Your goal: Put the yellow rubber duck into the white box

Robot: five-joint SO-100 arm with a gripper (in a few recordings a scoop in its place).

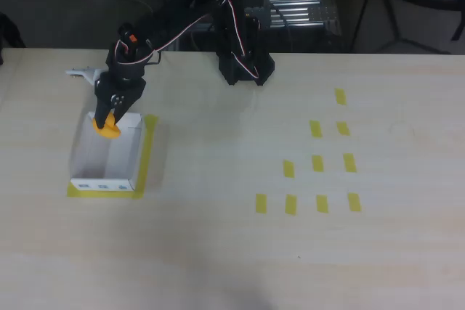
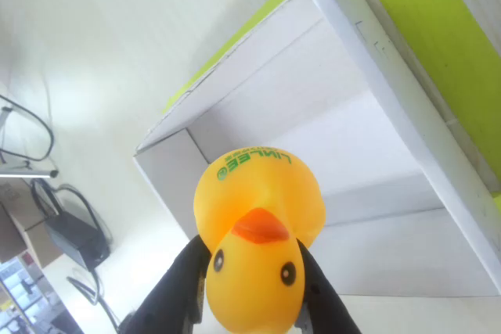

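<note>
Duck [image 2: 258, 252]: yellow, orange beak, two dark eyes, green lettering on the body. Held at the head between the two dark fingers [image 2: 176, 291] of the end effector [image 1: 110, 115], which is clamped on it from both sides. In the overhead view the duck [image 1: 107, 127] sits over the far end of the box [image 1: 123, 157], close to its far wall; whether it is above the rim or already below it cannot be told.

Box: white, open-topped, blue marks on its near short side, lying on a yellow tape outline [image 1: 149, 152] on the desk [image 1: 218, 237].

Step in hand: release into the box. Judged sound practice: shift the duck slightly toward the box's middle, away from the far wall, lower it until it is inside the walls, then part the fingers fully so it drops without bouncing out or snagging on a pad. Risk: a release this near the wall may catch the rim.

Views compared: overhead gives the duck's place relative to the whole box, the arm and the rows of tape strips [image 1: 317, 162] at the right. The wrist view gives the grip itself, the face detail and the bare box interior [image 2: 376, 154] beyond the duck.
</note>
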